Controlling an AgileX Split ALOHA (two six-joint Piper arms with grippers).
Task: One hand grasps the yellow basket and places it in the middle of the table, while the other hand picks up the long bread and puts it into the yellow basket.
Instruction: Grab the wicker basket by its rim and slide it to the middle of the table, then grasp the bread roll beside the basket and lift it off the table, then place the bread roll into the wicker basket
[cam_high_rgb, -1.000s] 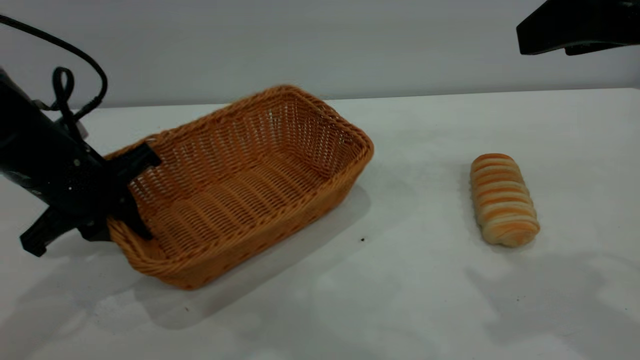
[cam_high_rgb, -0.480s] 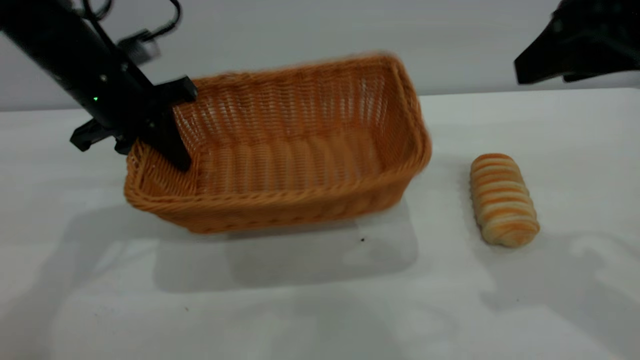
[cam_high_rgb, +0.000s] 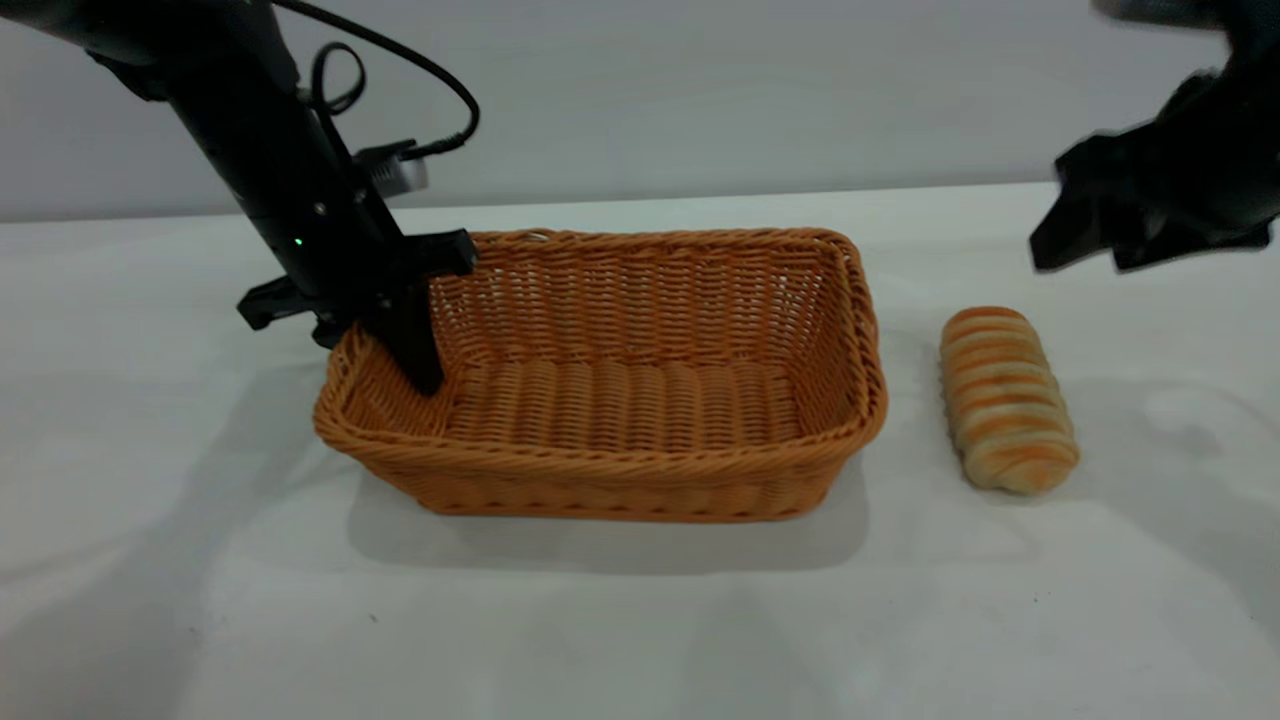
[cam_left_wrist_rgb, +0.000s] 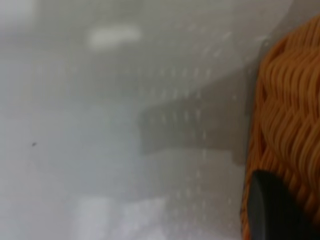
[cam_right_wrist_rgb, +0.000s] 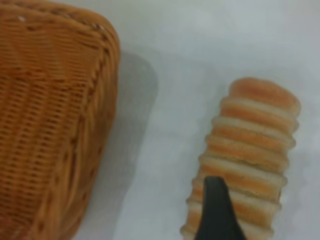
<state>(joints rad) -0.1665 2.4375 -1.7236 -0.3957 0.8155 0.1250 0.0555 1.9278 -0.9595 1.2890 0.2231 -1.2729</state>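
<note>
Fingers of the left gripper (cam_high_rgb: 385, 330) pinch the left end wall of the yellow basket (cam_high_rgb: 640, 480), resting mid-table (cam_high_rgb: 640, 620); right gripper (cam_high_rgb: 1090, 235), fingers unreadable, hangs above the long bread (cam_high_rgb: 1005, 398) beside the basket, so a skewed descent risks rolling it.

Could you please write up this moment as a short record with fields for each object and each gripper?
basket: flat on the table, near its middle, empty
bread: on the table beside the basket's right end, apart from it
left gripper: shut on the basket's left rim, one finger inside
right gripper: in the air above and behind the bread, holding nothing
task stage: basket placed, bread not yet picked up
</note>
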